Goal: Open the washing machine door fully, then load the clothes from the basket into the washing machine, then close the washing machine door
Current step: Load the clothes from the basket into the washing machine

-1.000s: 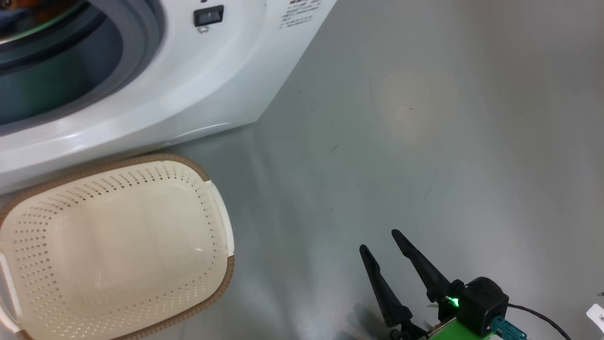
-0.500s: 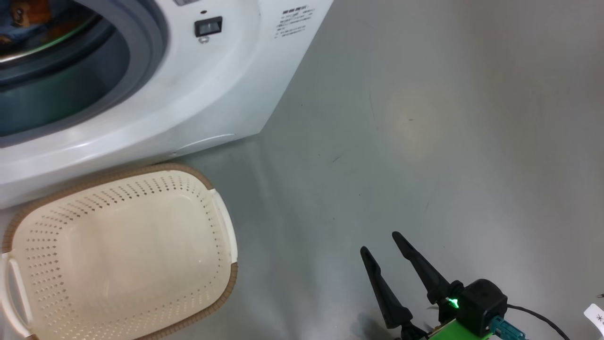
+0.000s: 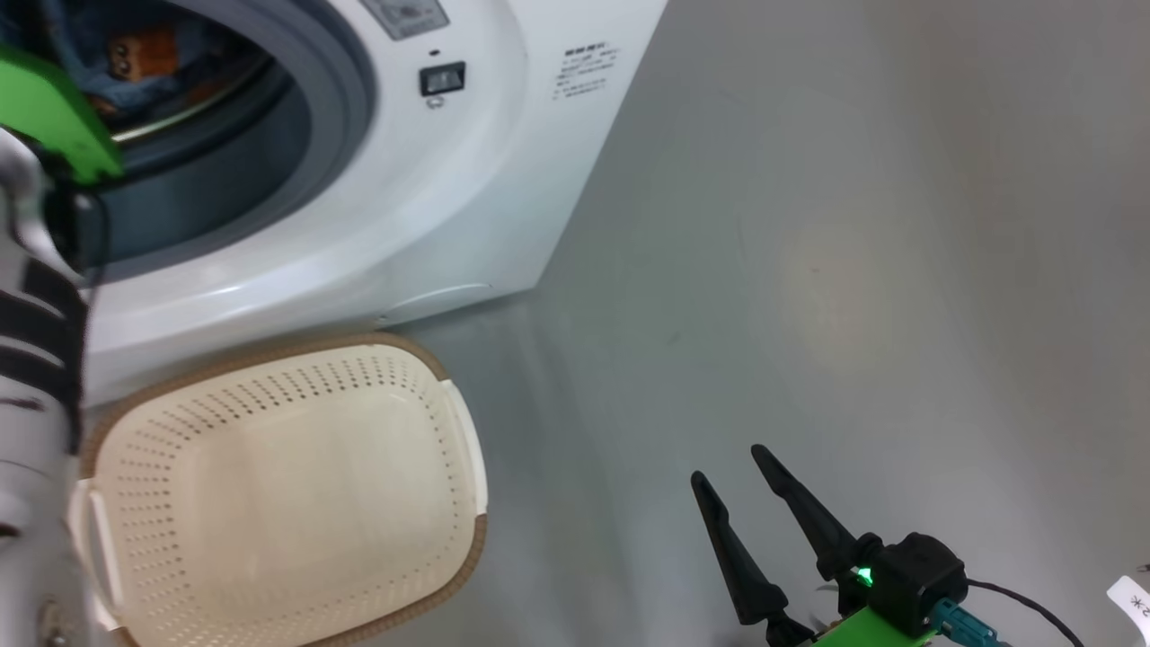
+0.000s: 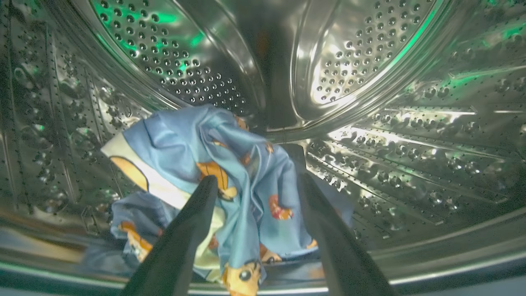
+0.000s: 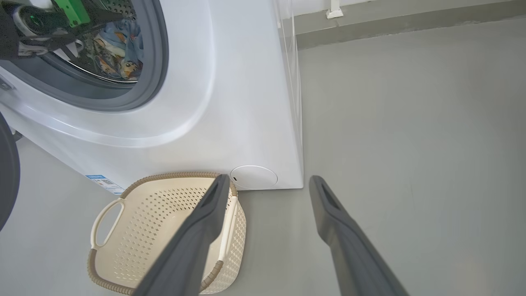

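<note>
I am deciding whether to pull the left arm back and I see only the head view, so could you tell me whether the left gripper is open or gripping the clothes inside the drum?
Observer: In the left wrist view the left gripper is open. The clothes lie heaped on the floor of the drum, between and beyond its spread fingers, and are not pinched.
Operator: Thank you. Where is the door, please?
Observer: In the right wrist view the washing machine door shows as a dark curved rim at that view's left edge, swung away from the opening.
</note>
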Robot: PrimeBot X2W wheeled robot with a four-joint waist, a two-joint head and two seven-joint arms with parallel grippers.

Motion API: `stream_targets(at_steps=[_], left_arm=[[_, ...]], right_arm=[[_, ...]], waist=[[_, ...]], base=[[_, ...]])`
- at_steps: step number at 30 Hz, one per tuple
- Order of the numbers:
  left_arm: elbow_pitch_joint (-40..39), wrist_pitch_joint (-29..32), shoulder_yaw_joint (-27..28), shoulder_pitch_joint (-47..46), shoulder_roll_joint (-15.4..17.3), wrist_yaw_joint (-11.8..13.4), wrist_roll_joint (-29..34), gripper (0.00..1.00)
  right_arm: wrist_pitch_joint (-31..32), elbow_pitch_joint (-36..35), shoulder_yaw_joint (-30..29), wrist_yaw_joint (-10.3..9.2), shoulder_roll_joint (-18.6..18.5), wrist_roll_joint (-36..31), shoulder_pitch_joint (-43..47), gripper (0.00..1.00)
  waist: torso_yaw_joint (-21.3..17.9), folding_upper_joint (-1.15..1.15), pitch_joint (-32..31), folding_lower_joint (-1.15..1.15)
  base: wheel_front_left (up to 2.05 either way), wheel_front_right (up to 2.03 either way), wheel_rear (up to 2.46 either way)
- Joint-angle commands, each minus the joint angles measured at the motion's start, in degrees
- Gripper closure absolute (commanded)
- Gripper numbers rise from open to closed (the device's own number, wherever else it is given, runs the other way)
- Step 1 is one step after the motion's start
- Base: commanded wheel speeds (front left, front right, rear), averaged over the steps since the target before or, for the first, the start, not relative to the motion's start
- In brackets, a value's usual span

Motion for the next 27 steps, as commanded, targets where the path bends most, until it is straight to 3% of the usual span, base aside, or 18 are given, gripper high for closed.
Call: stream_targets(at_steps=[1, 11, 16, 27], left_arm=[[-0.87, -0.58, 0.33, 1.84, 1.23, 0.61, -0.84, 0.00], [-1.32, -2.68, 0.54, 8.97, -3.66, 0.11, -3.03, 0.00], [-2.63, -2.98, -0.35, 13.00, -5.87, -1.40, -3.03, 0.00], [-15.60, -3.04, -0.45, 26.69, -8.55, -3.24, -4.26, 0.00]], right_arm=[[-0.28, -0.78, 1.12, 0.16, -0.49, 0.49, -0.84, 0.00], [-0.28, 0.40, -0.43, 0.16, -0.49, 0.46, -2.08, 0.00], [-0.28, 0.57, -1.87, 0.16, -0.49, 0.23, -2.32, 0.00], [-0.28, 1.07, -4.79, 0.16, -0.49, -0.03, -3.85, 0.00]], waist=[[1.85, 0.00, -2.30, 0.00], [6.27, 0.00, -7.14, 0.00], [8.46, 0.00, -9.14, 0.00], [11.46, 0.00, -12.98, 0.00]], base=[[0.00, 0.00, 0.00], [0.00, 0.00, 0.00], [0.00, 0.00, 0.00], [0.00, 0.00, 0.00]])
